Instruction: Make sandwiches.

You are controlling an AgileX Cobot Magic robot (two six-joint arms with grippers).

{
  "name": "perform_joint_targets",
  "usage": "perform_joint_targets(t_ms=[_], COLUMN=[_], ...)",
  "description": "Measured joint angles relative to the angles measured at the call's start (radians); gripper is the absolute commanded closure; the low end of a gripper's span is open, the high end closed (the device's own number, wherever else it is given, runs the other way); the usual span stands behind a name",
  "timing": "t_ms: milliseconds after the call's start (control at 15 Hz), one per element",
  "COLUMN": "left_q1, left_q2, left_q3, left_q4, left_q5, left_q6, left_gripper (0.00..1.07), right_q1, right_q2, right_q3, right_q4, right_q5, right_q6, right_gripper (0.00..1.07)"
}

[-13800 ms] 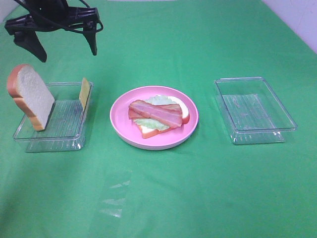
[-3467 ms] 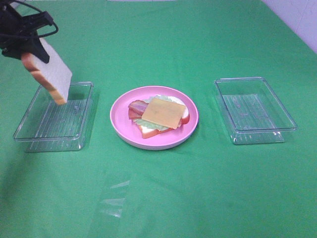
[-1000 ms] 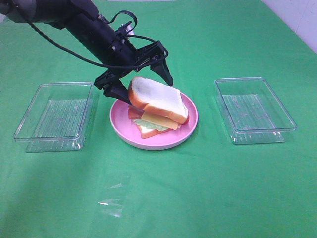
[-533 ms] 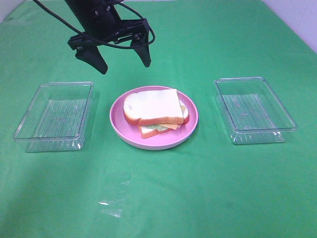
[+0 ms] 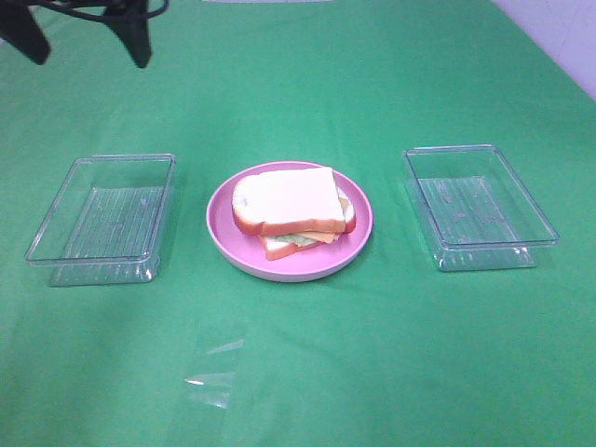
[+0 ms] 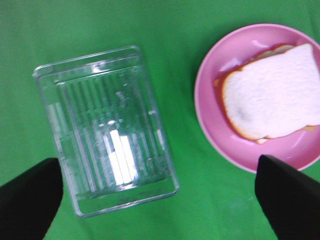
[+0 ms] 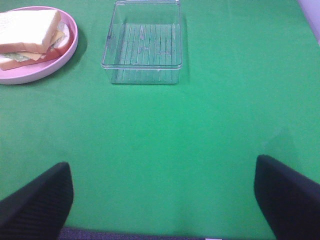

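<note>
Exterior high view is showing, by size: green cloth (image 5: 298, 372); two clear trays (image 5: 102, 216) (image 5: 477, 205) flanking pink plate (image 5: 228, 244); sandwich (image 5: 291, 210) sitting on plate; left gripper (image 5: 88, 37) hovering with jaws spread.

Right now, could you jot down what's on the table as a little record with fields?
surface: green cloth
centre: pink plate holding the sandwich, white bread slice on top, cheese and lettuce showing at the edge
left of plate: clear tray, nothing in it
right of plate: second clear tray, nothing in it
left gripper: open, holding nothing, up at the far left corner
right gripper: open, holding nothing, above bare cloth
</note>
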Motion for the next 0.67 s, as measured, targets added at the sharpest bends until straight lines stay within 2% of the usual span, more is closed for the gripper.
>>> perform_joint_targets(t_ms=[200, 333, 400, 667], left_q1=[0.04, 0.043, 0.043, 0.043], left_q2=[-0.177, -0.295, -0.326, -0.591], left_q3=[0.203, 0.344, 0.375, 0.674], left_q4=[0.03, 0.042, 0.043, 0.048], left_q5=[0.002, 0.004, 0.004, 0.006], left_q6=[-0.003, -0.003, -0.004, -0.027], left_gripper=[0.1, 0.1, 0.1, 0.1], right_q1=[0.0, 0.0, 0.0, 0.0], right_q2=[0.0, 0.0, 0.0, 0.0], right_q3=[0.0, 0.0, 0.0, 0.0], right_q4=[0.0, 0.0, 0.0, 0.0], right_q5=[0.0, 0.0, 0.0, 0.0], right_q6=[0.0, 0.0, 0.0, 0.0], right_gripper=[0.11, 0.11, 0.11, 0.11])
